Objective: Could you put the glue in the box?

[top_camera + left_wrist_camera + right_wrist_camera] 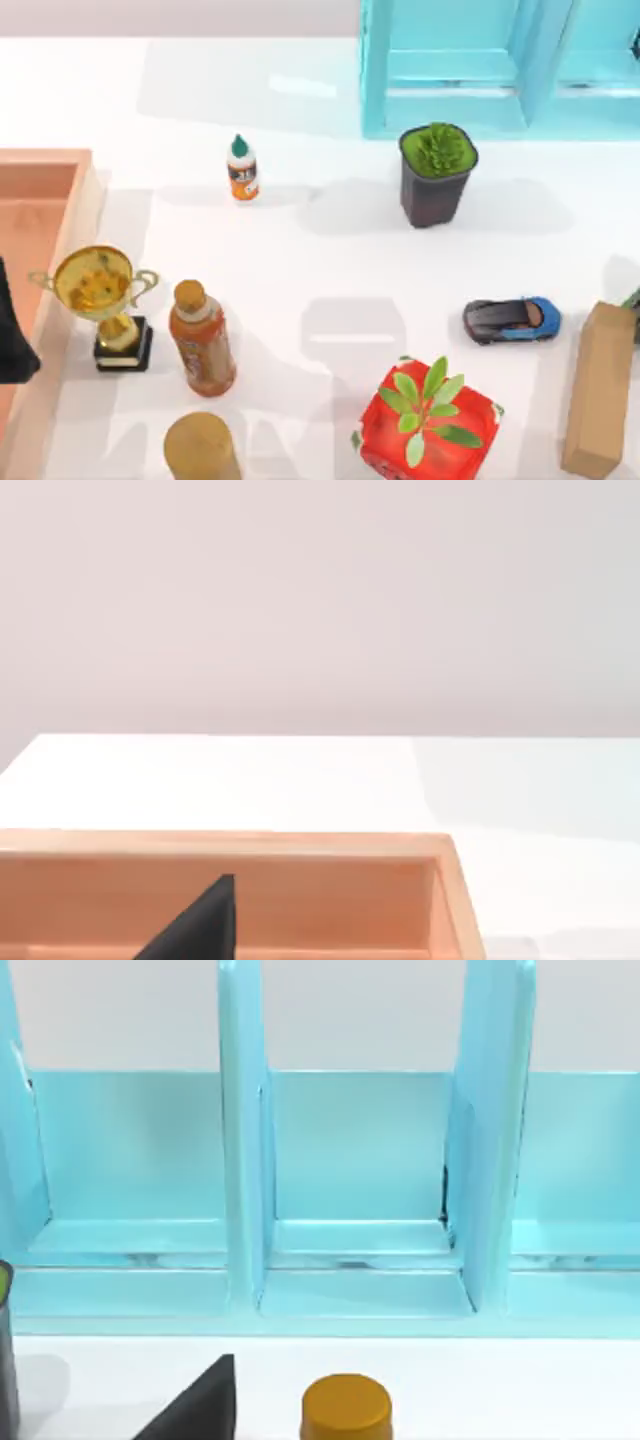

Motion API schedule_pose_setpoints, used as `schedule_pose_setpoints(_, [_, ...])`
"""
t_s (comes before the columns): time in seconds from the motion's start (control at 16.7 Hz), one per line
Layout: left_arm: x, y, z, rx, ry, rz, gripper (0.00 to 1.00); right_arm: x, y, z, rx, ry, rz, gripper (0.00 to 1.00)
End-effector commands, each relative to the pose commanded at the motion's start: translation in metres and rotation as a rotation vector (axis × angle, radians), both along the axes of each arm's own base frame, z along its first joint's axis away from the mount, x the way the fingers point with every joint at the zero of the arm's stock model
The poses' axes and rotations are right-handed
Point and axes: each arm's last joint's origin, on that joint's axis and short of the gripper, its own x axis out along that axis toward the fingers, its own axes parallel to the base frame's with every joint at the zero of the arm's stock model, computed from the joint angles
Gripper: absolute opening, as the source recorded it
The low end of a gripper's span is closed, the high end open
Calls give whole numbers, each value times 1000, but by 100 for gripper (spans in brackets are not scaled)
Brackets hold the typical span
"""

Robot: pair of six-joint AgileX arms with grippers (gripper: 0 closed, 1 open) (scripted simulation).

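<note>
At the far left of the top view, the box is seen cut off by the frame edge, its salmon walls enclosing an interior in which no glue can be seen. A dark part of the left arm lies over the box at the left edge, and in the left wrist view a dark fingertip is seen above the box; whether the left gripper's fingers are apart or together cannot be told.

Right of the box, a gold trophy and an orange drink bottle are placed in the lower left.

The glue stands upright in the upper middle-left, well apart from the box and ungrasped. The task is judged not yet begun: approach, grasp, carry and release all remain.

The right gripper's state cannot be told either.
</note>
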Motion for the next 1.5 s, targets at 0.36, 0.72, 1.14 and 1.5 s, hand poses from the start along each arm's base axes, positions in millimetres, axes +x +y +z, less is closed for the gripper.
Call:
schedule_pose_setpoints(0.36, [3,-4,16,-28,28,-13,100,0,0,0,0,0,0,100])
schedule_pose_setpoints(0.72, [43,-24,59,-97,207,-45,100,0,0,0,0,0,0,100])
schedule_pose_setpoints(1.14, [145,-96,54,-93,506,-50,100,0,0,0,0,0,0,100])
schedule_pose_setpoints(1.5, [200,-166,-5,-30,670,-32,100,0,0,0,0,0,0,100])
